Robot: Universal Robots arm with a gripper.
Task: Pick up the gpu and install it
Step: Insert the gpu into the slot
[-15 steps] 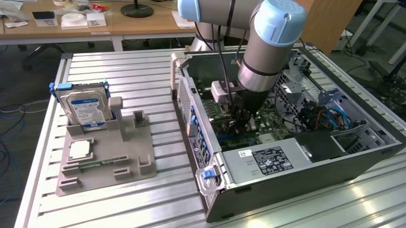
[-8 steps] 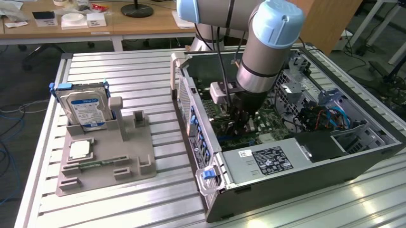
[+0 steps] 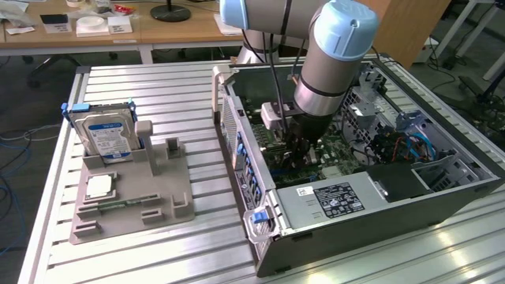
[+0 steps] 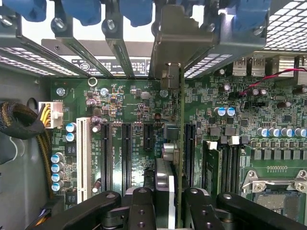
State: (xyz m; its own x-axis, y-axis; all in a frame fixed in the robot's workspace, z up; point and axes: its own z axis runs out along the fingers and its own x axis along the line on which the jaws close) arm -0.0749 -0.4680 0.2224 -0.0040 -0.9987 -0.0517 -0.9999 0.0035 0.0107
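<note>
**Exterior view and wrist view: arm holds a graphics card inside an open computer case**

The exterior view shows a grey robot arm [image 3: 327, 65] with pale blue joints reaching down into an open computer case [image 3: 379, 201] lying on a slatted metal table [image 3: 158, 89]. The gripper [image 3: 298, 155] is deep inside the case, above the motherboard [image 3: 332, 160], and its fingers are hard to make out against the dark parts there. On the exterior view's left, well apart from the case, a grey holder tray [image 3: 130, 204] stands on the table with a silver hard drive [image 3: 106, 135] upright in it.

The wrist view shows what the arm hides: the gripper [image 4: 165, 203] looking straight down, its black fingers [image 4: 141, 206] clenched on the gpu [image 4: 168, 158], which is seen edge-on. The card's silver end bracket [image 4: 180, 40] sits among the rear slot openings under blue clips [image 4: 139, 9]. The card's green edge runs just above the motherboard [image 4: 129, 103], between the black expansion slots [image 4: 127, 153]. Whether its connector is touching a slot cannot be told. The fan face is out of sight.
</note>
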